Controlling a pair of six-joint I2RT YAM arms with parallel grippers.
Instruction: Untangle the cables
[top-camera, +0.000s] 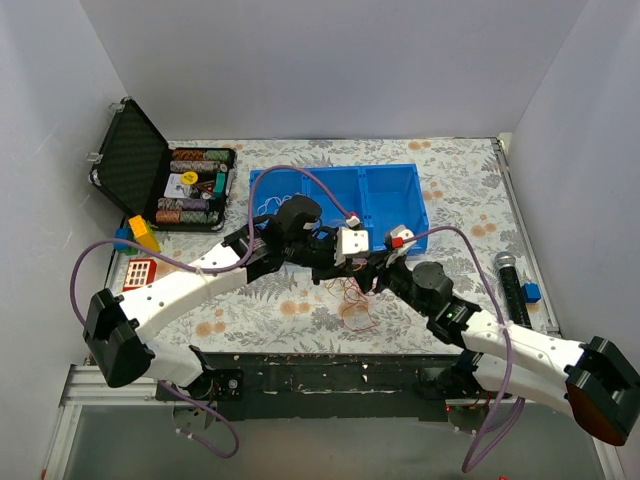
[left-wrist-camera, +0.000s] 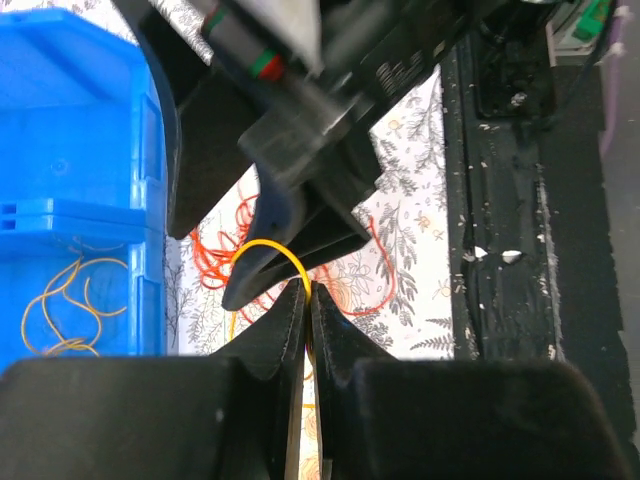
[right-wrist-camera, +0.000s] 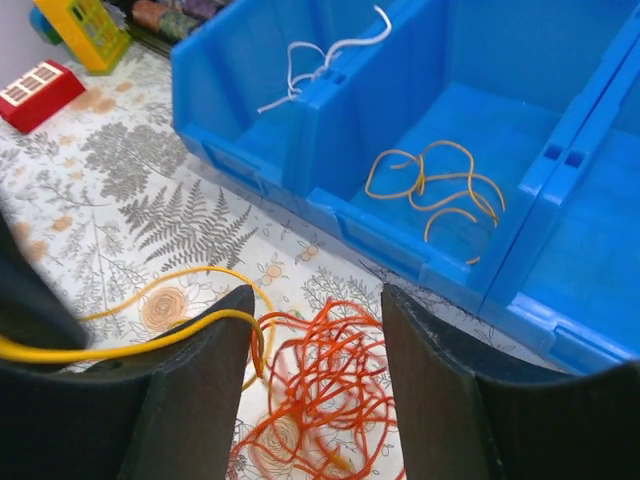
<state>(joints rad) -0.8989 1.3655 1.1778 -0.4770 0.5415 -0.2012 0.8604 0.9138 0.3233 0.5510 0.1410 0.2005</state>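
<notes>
A tangle of red cable (right-wrist-camera: 325, 395) lies on the floral table, also in the top view (top-camera: 350, 297) and the left wrist view (left-wrist-camera: 212, 256). My left gripper (left-wrist-camera: 307, 292) is shut on a yellow cable (left-wrist-camera: 270, 246), lifted just above the tangle; in the top view it is at mid-table (top-camera: 340, 268). That yellow cable (right-wrist-camera: 120, 346) runs across my right gripper's left finger. My right gripper (right-wrist-camera: 315, 345) is open and in the air above the red tangle (top-camera: 364, 277). A white cable (right-wrist-camera: 322, 55) and an orange-yellow cable (right-wrist-camera: 440, 188) lie in separate compartments of the blue bin (right-wrist-camera: 360, 240).
The blue bin (top-camera: 262, 200) stands just behind the grippers. An open case of poker chips (top-camera: 190, 185), a yellow block (top-camera: 143, 232) and a red block (top-camera: 140, 272) are at the left. A black microphone (top-camera: 508, 285) lies at the right edge.
</notes>
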